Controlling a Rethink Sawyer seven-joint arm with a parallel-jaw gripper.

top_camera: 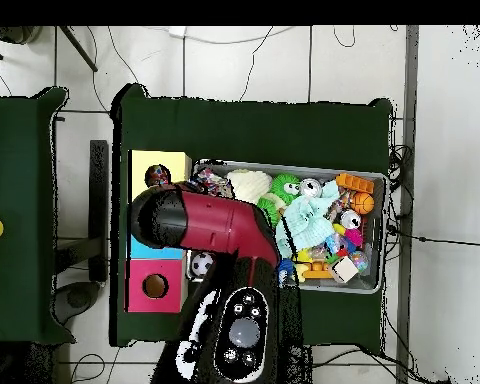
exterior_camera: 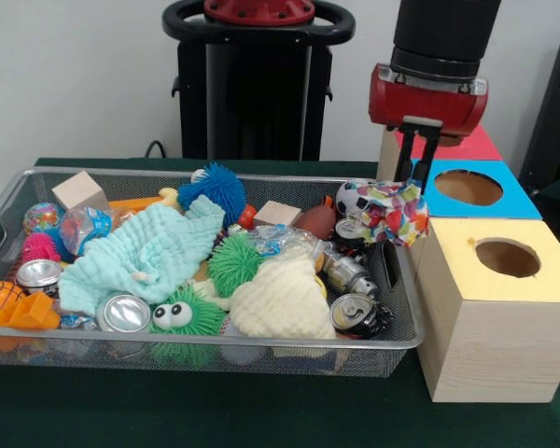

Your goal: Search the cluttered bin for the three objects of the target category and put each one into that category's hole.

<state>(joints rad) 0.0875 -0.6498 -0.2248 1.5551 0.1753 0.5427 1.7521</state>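
We are seeing the gripper (exterior_camera: 422, 177) hanging in the upper right of the front view, its dark fingers (exterior_camera: 429, 154) reaching down to a multicoloured patterned cloth (exterior_camera: 393, 211) and apparently pinching its top edge. The cloth is drooping over the right end of the bin (exterior_camera: 19, 191), which is filling the lower left and centre of the frame, crowded with cans, spiky balls, a pale green cloth (exterior_camera: 145, 254) and wooden blocks. Just right of the bin, the yellow-topped box (exterior_camera: 504, 313), the blue-topped box (exterior_camera: 481, 191) and the red-topped box (exterior_camera: 457, 143) are standing in a row; in the overhead view the arm (top_camera: 209, 225) is covering the gripper.
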